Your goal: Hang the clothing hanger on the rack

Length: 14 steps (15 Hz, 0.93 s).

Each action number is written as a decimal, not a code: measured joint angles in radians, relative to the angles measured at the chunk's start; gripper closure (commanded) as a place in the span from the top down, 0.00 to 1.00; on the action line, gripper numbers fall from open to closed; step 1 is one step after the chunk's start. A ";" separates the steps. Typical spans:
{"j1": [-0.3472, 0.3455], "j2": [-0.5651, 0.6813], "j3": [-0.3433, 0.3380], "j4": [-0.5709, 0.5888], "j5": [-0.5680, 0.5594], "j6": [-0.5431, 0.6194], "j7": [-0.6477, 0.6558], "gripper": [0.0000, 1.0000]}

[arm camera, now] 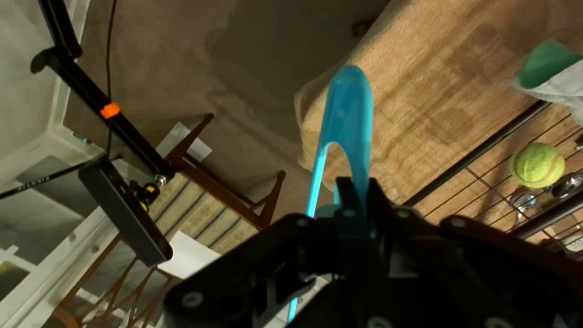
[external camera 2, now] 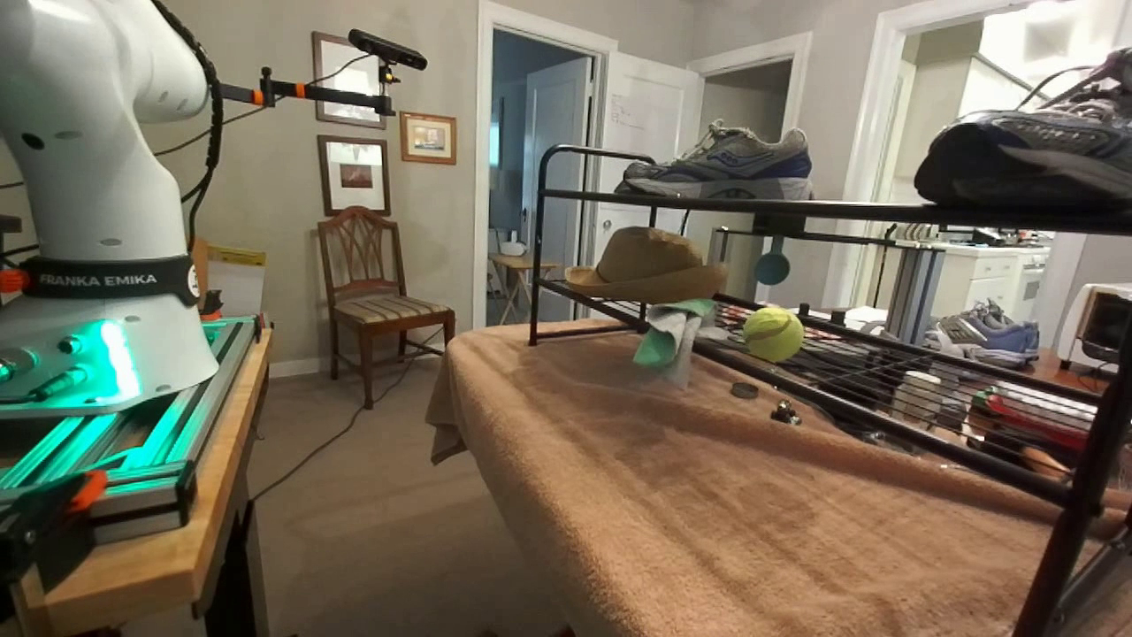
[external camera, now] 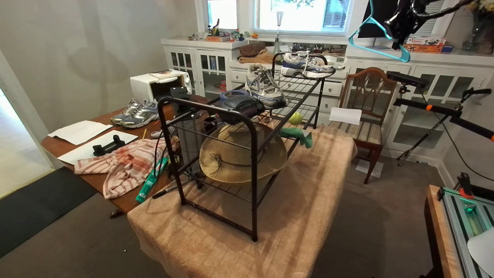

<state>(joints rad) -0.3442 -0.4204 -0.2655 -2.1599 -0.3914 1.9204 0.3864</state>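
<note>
In an exterior view, we see the blue hanger (external camera: pixel 404 55) in the upper right, apart from the black rack (external camera: pixel 254 173) in the middle. In the wrist view, we find the claw (arm camera: pixel 360 193) below the center, pinched on the hanger. We see shoes (external camera: pixel 307 66) on top of the rack and a straw hat (external camera: pixel 227 154) inside it.

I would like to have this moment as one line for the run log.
gripper: shut on turquoise clothing hanger | placement: in the air, apart from black two-tier metal rack | status: not yet hung
</note>
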 measured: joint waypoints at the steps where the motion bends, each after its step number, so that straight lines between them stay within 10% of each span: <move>1: -0.002 0.028 -0.012 0.015 0.026 -0.009 -0.001 0.02; 14: 0.015 0.294 -0.010 0.075 0.114 -0.094 -0.083 0.02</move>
<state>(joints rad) -0.3290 -0.1267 -0.2757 -2.0849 -0.2779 1.8261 0.3031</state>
